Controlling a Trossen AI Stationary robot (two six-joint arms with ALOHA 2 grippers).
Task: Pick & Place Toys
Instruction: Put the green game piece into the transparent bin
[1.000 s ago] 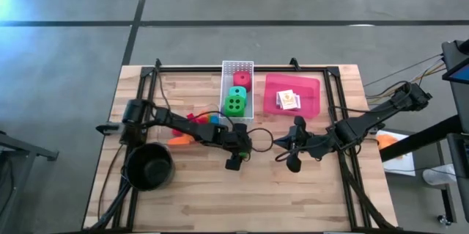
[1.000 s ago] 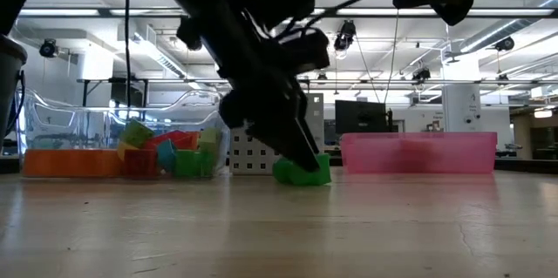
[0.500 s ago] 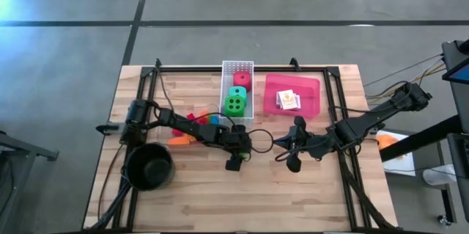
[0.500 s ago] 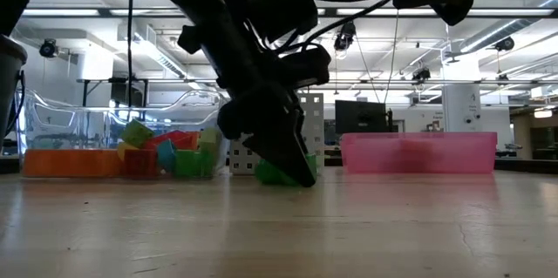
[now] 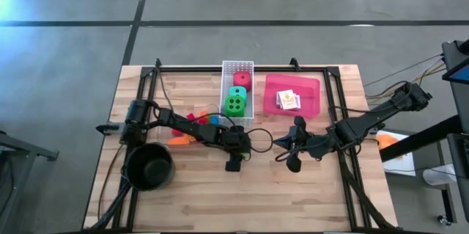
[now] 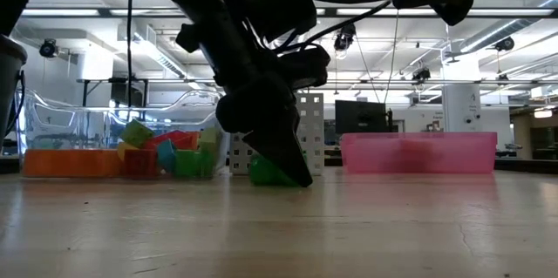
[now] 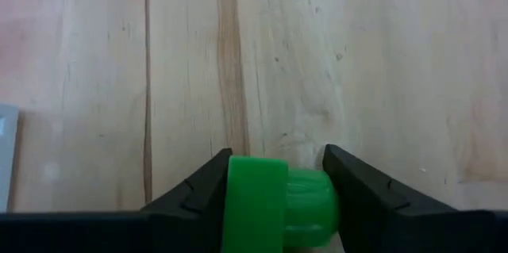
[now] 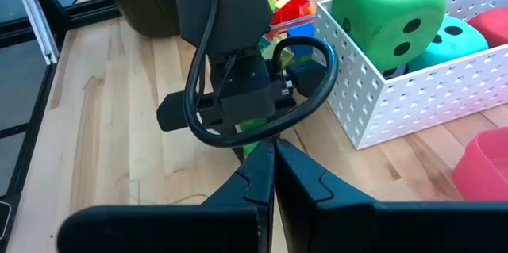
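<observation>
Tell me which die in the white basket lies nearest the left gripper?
The green die: it sits at the basket end closest to the left gripper; the teal and red dice lie beyond it.

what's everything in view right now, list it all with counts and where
green brick: 1, green, between the left gripper's fingers, at the tabletop
dice: 3, green, teal, red, in the white basket
card pack: 1, in the pink tray
loose bricks: several, mixed colours, left of the basket
black pot: 1, front left
left gripper: table centre, shut on the brick
right gripper: shut, right of centre
</observation>
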